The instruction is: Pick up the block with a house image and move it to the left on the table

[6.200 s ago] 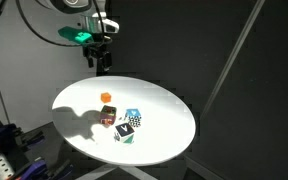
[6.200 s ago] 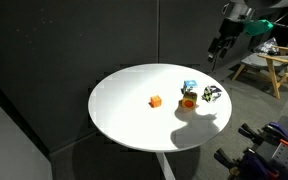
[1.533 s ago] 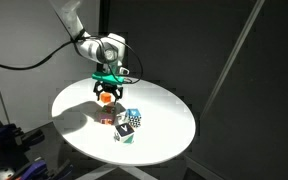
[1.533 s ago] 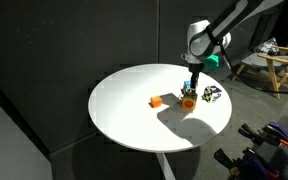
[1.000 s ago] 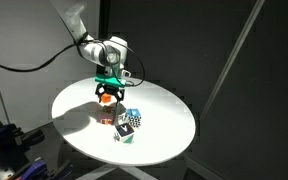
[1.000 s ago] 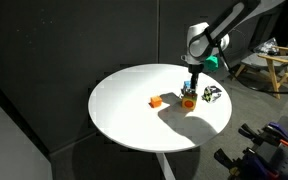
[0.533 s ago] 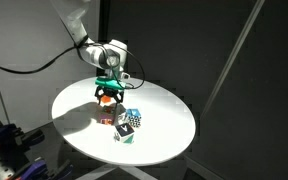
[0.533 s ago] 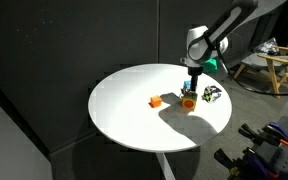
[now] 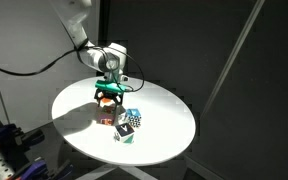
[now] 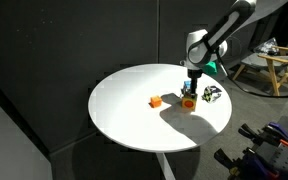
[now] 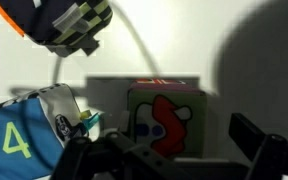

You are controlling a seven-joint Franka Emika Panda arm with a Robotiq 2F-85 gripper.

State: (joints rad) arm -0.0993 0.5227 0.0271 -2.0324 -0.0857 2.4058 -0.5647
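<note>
The block with a house image [image 9: 105, 119] has a yellow side with a red circle and a dark green picture face. It sits on the round white table [image 9: 169, 135] and also shows in an exterior view [image 10: 188, 102]. My gripper [image 9: 107, 98] hangs open just above it, as both exterior views show [image 10: 190, 88]. In the wrist view the block's dark green face with a red shape [image 11: 164, 120] lies between my open fingers [image 11: 169, 152], not touched.
A blue-and-white cube [image 9: 133, 114] with a "4" [image 11: 24, 140] and a black-and-white patterned cube [image 9: 126, 129] [image 10: 212, 94] [image 11: 74, 25] sit close beside the house block. A small orange cube [image 10: 155, 101] lies apart. The table edge [image 10: 134, 140] drops off.
My gripper has come down a long way and moved slightly over the house block. The cubes have not moved.
</note>
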